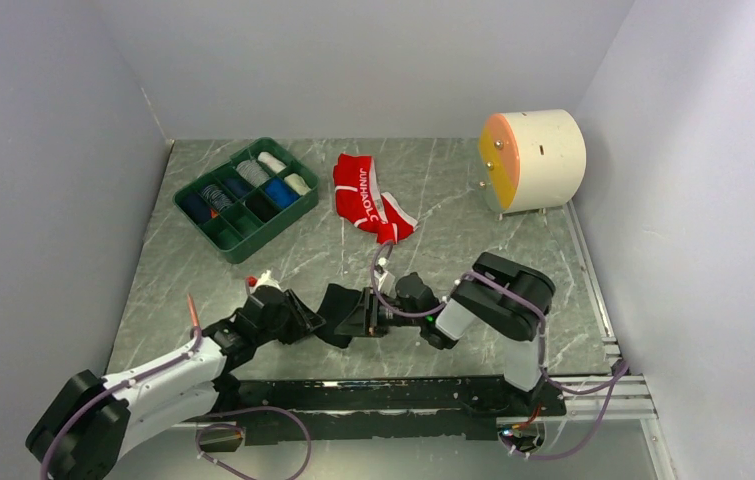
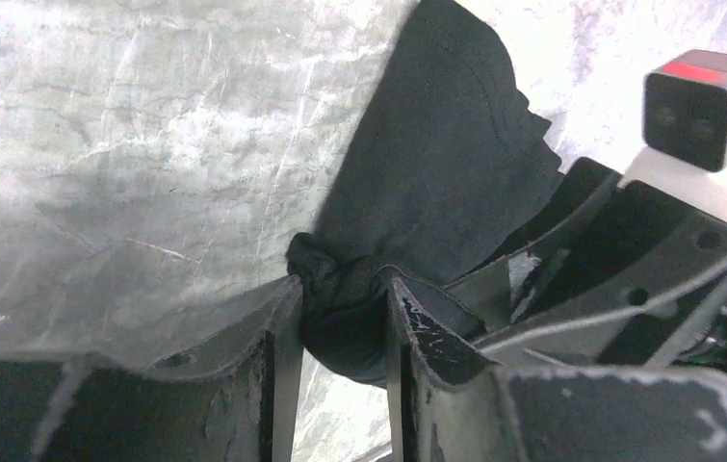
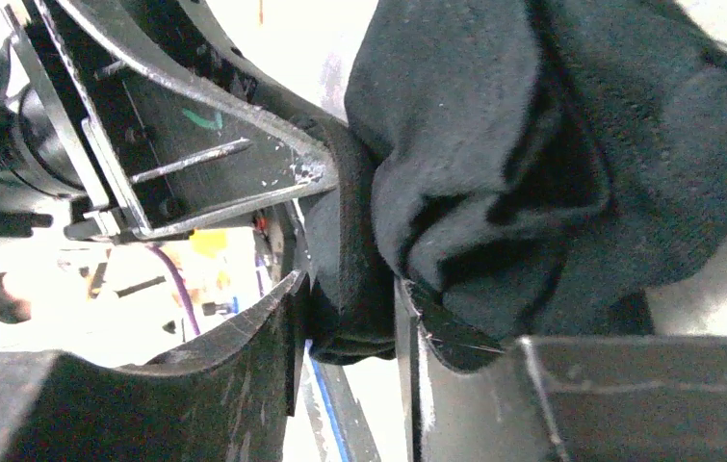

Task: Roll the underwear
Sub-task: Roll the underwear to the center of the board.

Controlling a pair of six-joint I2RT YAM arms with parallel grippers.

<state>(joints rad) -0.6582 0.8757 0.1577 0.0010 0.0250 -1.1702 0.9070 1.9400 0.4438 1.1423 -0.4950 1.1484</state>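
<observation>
The black underwear (image 1: 338, 313) is bunched up low over the near middle of the table, between my two grippers. My left gripper (image 1: 319, 322) comes in from the left and is shut on a wad of it; in the left wrist view (image 2: 340, 303) the black cloth (image 2: 436, 164) fills the gap between both fingers. From the right, my right gripper (image 1: 361, 318) holds a folded band of the same cloth (image 3: 532, 164), which fills the narrow gap at its tips (image 3: 350, 298). The red underwear (image 1: 368, 195) with white lettering lies crumpled at the back centre, away from both grippers.
A green compartment tray (image 1: 253, 240) with several rolled cloths stands at the back left. A cream drum with an orange face (image 1: 533, 160) sits at the back right. A metal rail (image 1: 593, 290) runs along the right edge. White walls close in three sides.
</observation>
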